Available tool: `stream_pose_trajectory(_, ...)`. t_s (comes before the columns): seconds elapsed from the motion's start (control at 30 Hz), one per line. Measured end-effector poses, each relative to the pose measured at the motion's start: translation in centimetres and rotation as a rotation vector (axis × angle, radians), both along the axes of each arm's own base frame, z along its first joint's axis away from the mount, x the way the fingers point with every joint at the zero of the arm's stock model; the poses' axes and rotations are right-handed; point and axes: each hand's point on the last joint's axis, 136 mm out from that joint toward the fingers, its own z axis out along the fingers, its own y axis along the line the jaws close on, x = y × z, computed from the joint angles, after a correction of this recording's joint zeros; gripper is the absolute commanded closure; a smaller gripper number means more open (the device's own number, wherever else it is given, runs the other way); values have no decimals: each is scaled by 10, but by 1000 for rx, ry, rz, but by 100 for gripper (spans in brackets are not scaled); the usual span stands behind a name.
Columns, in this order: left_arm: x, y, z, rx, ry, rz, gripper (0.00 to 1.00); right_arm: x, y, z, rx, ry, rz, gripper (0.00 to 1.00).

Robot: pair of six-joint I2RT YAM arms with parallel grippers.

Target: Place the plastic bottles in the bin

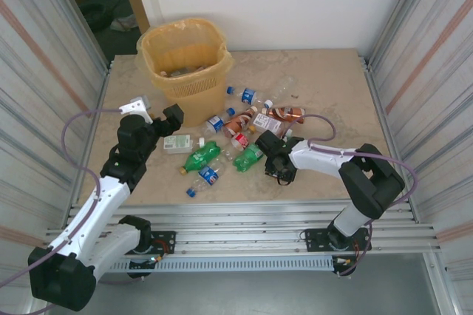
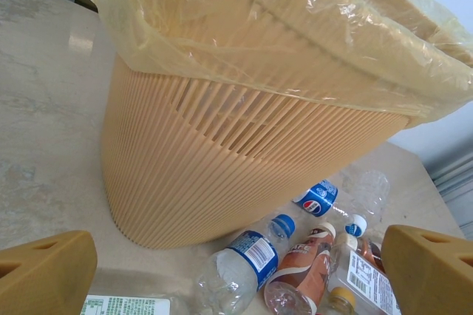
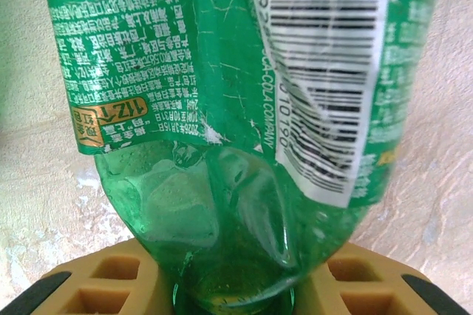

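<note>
So the right fingers (image 3: 103, 285) are clenched on the green bottle (image 3: 222, 145) at its narrow end, down on the desk (image 3: 29, 182). The left fingers (image 2: 44, 274) are spread wide near the bin (image 2: 222, 174).

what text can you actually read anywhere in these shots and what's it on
"COCA-COLA COMPANY": sideways on the label of the green bottle.
Barcode digits there: cut off, not fully readable.
Chinese small print there: too small to read.
Pepsi globe logo, no legible words: blue-labelled bottle beside the bin.
All other bottle labels: too blurred.
</note>
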Motion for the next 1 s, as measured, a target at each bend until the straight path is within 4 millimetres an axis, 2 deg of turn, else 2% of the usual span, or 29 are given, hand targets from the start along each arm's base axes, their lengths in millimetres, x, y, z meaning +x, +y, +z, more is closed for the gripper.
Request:
stream_pose_trajectory(0.23,-1,-4,0,-9,2,-20,1,-3,-2,6,-28,-39,30,100)
stream_pose_trajectory(0.3,-1,-6,1,-13,1,-31,1,-3,-2,14,-36,-67,40,100)
stream_pose_trajectory(0.47,-2,-16,11,-31,-12,-87,1,5,0,49,-20,-201,87,100)
stream_pose_trajectory(0.67,0,-35,33,-46,-42,-186,1,16,10,94,19,-379,177,100)
stream_pose_trajectory(0.83,-1,-66,45,-5,-63,-308,1,31,31,143,115,-582,270,100)
stream_pose_trajectory(1.0,-4,-94,46,18,-65,-425,1,42,46,180,171,-742,354,100)
